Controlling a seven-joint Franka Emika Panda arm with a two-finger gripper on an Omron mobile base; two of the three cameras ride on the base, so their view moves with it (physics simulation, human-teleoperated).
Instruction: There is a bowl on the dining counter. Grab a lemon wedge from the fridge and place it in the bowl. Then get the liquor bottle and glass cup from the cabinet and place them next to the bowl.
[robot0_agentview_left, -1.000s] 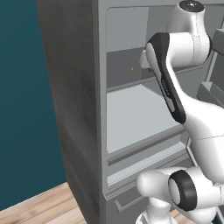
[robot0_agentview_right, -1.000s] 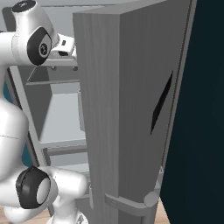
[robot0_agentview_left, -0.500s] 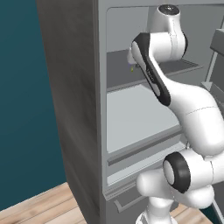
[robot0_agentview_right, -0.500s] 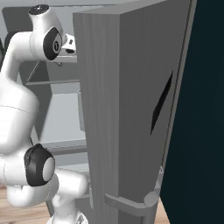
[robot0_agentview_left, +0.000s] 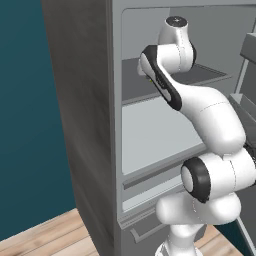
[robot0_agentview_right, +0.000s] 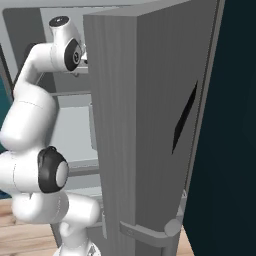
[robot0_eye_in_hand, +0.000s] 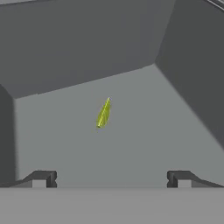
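Note:
The fridge (robot0_agentview_left: 85, 125) stands open, and my arm (robot0_agentview_left: 210, 115) reaches over its upper shelf (robot0_agentview_left: 210, 75). In the hand view a small yellow-green lemon wedge (robot0_eye_in_hand: 103, 113) lies on the grey shelf floor (robot0_eye_in_hand: 140, 144), ahead of my gripper (robot0_eye_in_hand: 111, 179) and slightly left of its centre line. The jaws are open wide and hold nothing. The wedge lies well beyond the fingertips (robot0_eye_in_hand: 41, 178), with bare shelf between. The bowl, dining counter, liquor bottle, glass cup and cabinet are out of view.
The fridge's open door (robot0_agentview_right: 145, 125) stands close on the right of the arm, with a bar handle (robot0_agentview_right: 150, 232) low down. Grey walls (robot0_eye_in_hand: 192, 65) close in the shelf at the back and sides. A lower drawer front (robot0_agentview_left: 150, 220) sits below, over wooden flooring (robot0_agentview_left: 45, 237).
The arm has swung left and forward into the fridge, bringing the hand over the upper shelf. The jaws stayed open.

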